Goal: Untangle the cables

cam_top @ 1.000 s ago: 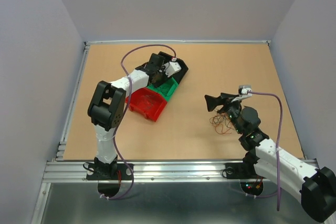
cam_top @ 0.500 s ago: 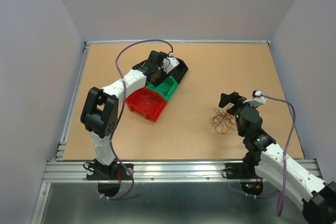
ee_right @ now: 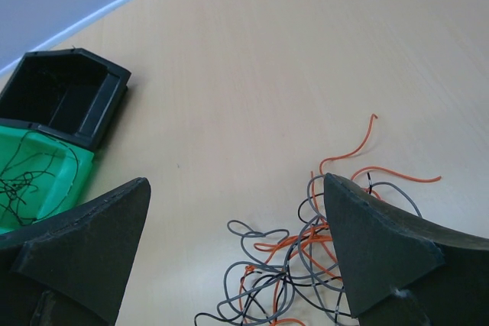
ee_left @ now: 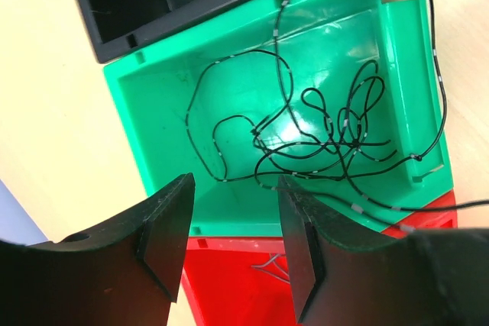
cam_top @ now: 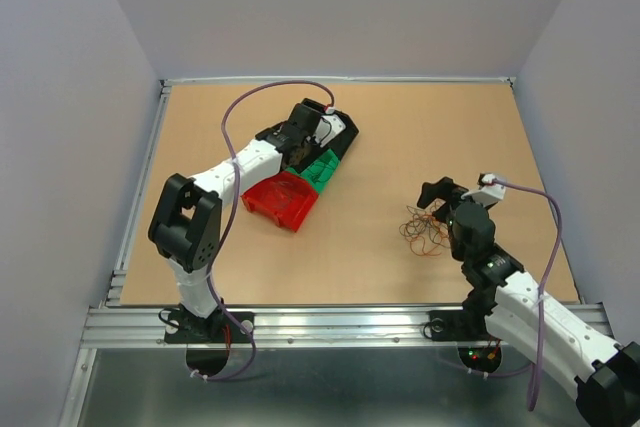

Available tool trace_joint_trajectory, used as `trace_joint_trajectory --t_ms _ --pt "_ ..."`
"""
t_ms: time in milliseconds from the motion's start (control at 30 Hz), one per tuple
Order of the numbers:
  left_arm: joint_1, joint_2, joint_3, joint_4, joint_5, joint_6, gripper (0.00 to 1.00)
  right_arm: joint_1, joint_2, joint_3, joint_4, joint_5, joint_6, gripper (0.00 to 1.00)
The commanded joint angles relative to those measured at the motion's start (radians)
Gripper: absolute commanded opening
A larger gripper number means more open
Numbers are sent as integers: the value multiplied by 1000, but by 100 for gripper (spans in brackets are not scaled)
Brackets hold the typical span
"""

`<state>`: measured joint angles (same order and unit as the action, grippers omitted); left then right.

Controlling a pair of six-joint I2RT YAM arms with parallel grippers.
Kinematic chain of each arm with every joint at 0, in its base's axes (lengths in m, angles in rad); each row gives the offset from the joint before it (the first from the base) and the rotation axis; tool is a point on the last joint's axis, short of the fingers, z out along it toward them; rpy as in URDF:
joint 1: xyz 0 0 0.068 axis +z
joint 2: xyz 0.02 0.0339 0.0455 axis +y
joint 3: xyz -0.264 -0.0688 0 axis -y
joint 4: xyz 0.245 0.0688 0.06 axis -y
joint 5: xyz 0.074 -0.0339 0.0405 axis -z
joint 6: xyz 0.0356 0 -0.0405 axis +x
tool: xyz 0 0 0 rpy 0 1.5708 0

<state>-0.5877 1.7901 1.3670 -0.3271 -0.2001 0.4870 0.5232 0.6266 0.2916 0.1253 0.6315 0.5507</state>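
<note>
Green bin (ee_left: 153, 97): black wires (ee_left: 306, 139) lying inside. Left claw (ee_left: 233, 215) just widened above it, part open, empty. Right claw (ee_right: 235, 188) wide, backed off slightly, hovering near orange-grey clump (ee_right: 294, 265) on surface (ee_right: 252, 51). Looks like one batch sorted; remaining cables still tangled, likely next.

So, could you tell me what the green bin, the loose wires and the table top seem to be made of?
Green bin: moulded plastic, glossy; a bright glare sits on its floor and its walls have moulded slots.
Loose wires: thin, probably metal cores in orange, grey and black plastic insulation; they hold their curls.
Table top: probably wood or fibreboard, matt tan, with no glare.
</note>
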Motion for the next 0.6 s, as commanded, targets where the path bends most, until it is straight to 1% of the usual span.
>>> trace_joint_trajectory --t_ms 0,67,133,167,200,233,300,367,433,467,500,533,567 --pt "2 -116 -19 26 -12 -25 58 -5 30 84 7 2 0 100" --pt "2 -130 -31 49 -21 -16 54 -5 38 89 7 -6 -1 100" --pt "5 -123 -40 68 -33 -8 39 -5 45 90 7 -9 -1 100" --pt "3 -100 -36 69 -38 -4 25 -5 47 90 8 -10 -1 100" --pt "5 -84 -31 69 -36 -4 17 -5 44 90 8 -12 -3 100" --pt "6 -69 -25 66 -32 -2 11 -3 42 89 8 -12 -3 100" --pt "6 -19 0 53 -10 1 4 -5 39 87 10 -12 -5 100" --pt "6 2 10 45 -28 -2 4 -5 33 84 11 -13 -6 100" --pt "12 -17 0 80 -48 -7 6 -3 32 83 14 -12 -8 100" --pt "17 -33 -8 98 -51 -8 10 -5 30 81 16 -12 -8 100" --pt "23 -76 -28 129 -41 -10 16 -5 30 81 17 -9 -8 100" --pt "29 -101 -38 143 -26 -8 18 -5 33 81 19 -10 -8 100" --pt "31 -157 -64 157 25 -5 19 -3 35 81 19 -12 -8 100"
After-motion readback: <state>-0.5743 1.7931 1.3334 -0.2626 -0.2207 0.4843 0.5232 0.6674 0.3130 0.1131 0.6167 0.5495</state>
